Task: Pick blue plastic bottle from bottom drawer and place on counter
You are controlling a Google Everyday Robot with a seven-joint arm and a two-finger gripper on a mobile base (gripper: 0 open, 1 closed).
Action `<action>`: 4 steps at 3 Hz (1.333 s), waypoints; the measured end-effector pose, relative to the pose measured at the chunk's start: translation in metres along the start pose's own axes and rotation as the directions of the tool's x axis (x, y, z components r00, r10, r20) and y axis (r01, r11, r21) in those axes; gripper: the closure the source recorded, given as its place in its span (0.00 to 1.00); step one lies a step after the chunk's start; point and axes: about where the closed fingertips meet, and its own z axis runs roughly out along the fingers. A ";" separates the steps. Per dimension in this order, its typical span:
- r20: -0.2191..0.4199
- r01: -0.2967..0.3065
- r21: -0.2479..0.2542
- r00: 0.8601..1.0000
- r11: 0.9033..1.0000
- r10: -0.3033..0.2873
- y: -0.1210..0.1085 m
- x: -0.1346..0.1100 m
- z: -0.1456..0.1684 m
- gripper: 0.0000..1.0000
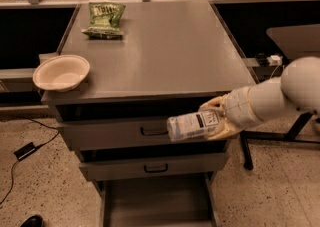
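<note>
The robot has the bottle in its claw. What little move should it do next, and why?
Probably lift it higher. The claw holds the bottle sideways in front of the top drawer, below the edge of the counter, so it likely must rise above that edge before moving over.
</note>
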 end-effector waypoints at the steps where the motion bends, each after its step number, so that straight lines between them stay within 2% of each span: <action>1: -0.028 0.021 -0.036 0.999 0.999 -0.022 -0.059 -0.028 -0.029 1.00; 2: -0.042 0.029 -0.002 0.999 1.000 -0.029 -0.121 -0.053 -0.056 1.00; 3: -0.034 -0.079 0.088 0.996 0.993 0.083 -0.172 -0.050 -0.066 1.00; 4: 0.038 -0.275 0.230 0.961 0.934 0.273 -0.226 -0.032 -0.045 1.00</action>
